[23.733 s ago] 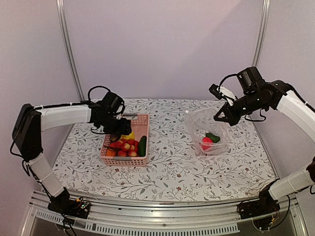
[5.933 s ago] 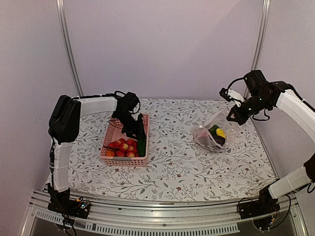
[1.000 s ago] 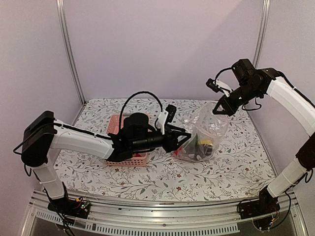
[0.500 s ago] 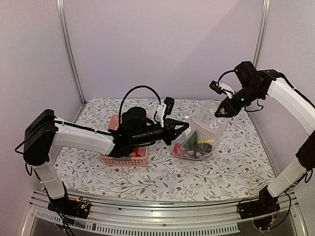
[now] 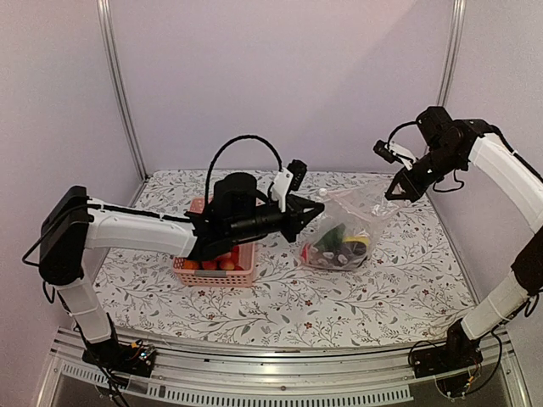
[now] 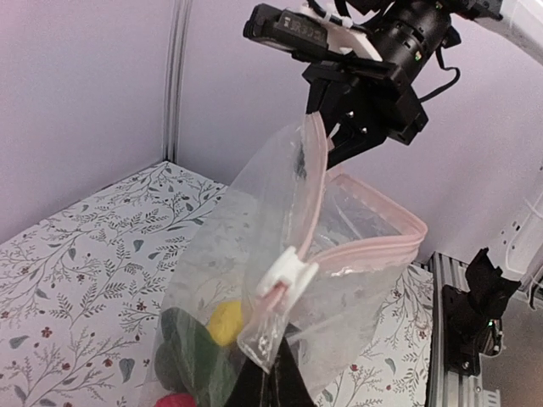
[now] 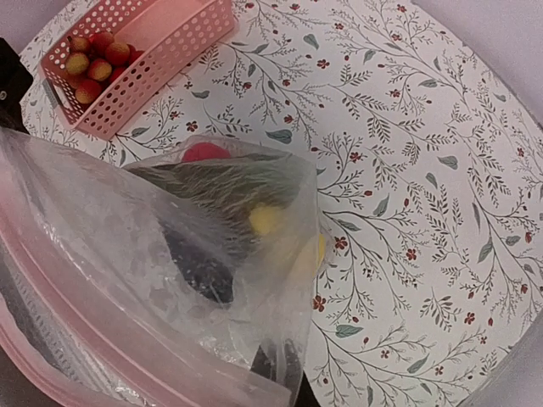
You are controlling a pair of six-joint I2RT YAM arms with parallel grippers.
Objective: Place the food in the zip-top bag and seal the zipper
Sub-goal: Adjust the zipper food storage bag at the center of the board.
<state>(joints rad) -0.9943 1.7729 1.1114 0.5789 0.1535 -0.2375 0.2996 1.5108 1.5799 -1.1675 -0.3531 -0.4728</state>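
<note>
I find the clear bag (image 5: 344,231) strung between both arms, just right of the pink basket (image 5: 212,274). I cannot tell whether its bottom touches the table (image 5: 356,297). The left gripper (image 5: 316,214) pinches the bag corner nearest the basket. The right gripper (image 5: 398,193) pinches the far end of the mouth, at about the same height.

Only the left wrist view shows the pink zipper (image 6: 365,248) parted into a loop, with a white slider (image 6: 285,272) at the left gripper's end. Toy food (image 6: 222,322) sits low in the bag: yellow, green, red and dark pieces.

The right wrist view shows red berries (image 7: 93,55) in the basket and a grey label (image 7: 53,91) on its end wall, print unreadable.
</note>
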